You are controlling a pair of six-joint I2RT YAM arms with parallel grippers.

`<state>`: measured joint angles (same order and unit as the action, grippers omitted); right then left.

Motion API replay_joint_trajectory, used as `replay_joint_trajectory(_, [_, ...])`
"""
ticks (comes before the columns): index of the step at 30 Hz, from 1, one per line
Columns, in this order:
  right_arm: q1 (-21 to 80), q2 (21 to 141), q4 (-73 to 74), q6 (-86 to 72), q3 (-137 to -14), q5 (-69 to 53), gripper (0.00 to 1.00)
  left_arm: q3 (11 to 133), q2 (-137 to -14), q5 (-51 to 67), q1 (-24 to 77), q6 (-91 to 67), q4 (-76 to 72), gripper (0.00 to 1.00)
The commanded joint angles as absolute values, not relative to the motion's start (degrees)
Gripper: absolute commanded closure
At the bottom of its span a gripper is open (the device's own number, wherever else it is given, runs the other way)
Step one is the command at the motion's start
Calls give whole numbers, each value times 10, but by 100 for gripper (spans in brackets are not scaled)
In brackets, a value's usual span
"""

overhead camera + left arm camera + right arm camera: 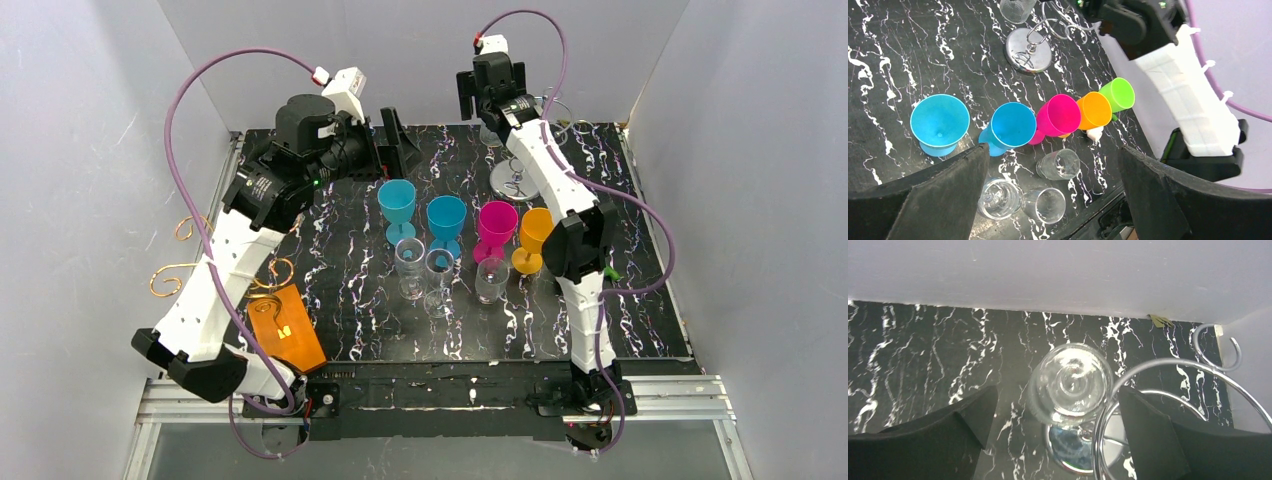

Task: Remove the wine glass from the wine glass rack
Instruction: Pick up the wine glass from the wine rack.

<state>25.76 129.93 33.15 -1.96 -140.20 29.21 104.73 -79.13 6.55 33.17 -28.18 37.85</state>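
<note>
A clear wine glass (1070,382) hangs from the chrome wire rack (1168,365), above the rack's round chrome base (1073,452). My right gripper (1057,395) is open, with one black finger on each side of the glass and not touching it. In the top view the right gripper (497,118) is at the far back of the table, over the rack base (515,180). My left gripper (395,135) is open and empty, high above the table's middle. The left wrist view shows the rack base (1029,50) and the hanging glass (1017,7).
Two blue goblets (397,205), a magenta one (497,225) and an orange one (535,235) stand mid-table, with three clear glasses (438,275) in front. A green goblet (1118,94) stands beside the orange one. An orange object (288,330) and gold wire (170,275) lie at the left edge.
</note>
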Motion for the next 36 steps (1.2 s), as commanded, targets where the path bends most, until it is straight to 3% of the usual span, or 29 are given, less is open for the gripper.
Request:
replay_joint_trajectory(1, [244, 1316, 246, -15, -1429, 305, 0, 1079, -799, 67, 330, -265, 394, 1])
replay_joint_trajectory(7, [243, 1325, 238, -17, -1421, 308, 0, 1087, -807, 65, 330, -262, 400, 1])
replay_joint_trajectory(11, [242, 1319, 238, -25, -1399, 297, 13, 1086, -812, 68, 327, -263, 399, 1])
replay_joint_trajectory(19, [242, 1313, 250, -32, -1389, 287, 29, 1086, -812, 72, 325, -266, 396, 1])
replay_joint_trajectory(28, [242, 1311, 261, -21, -1386, 303, 22, 1085, -811, 77, 324, -270, 396, 1])
replay_joint_trajectory(36, [242, 1308, 260, -24, -1392, 296, 45, 1082, -808, 77, 324, -271, 396, 1])
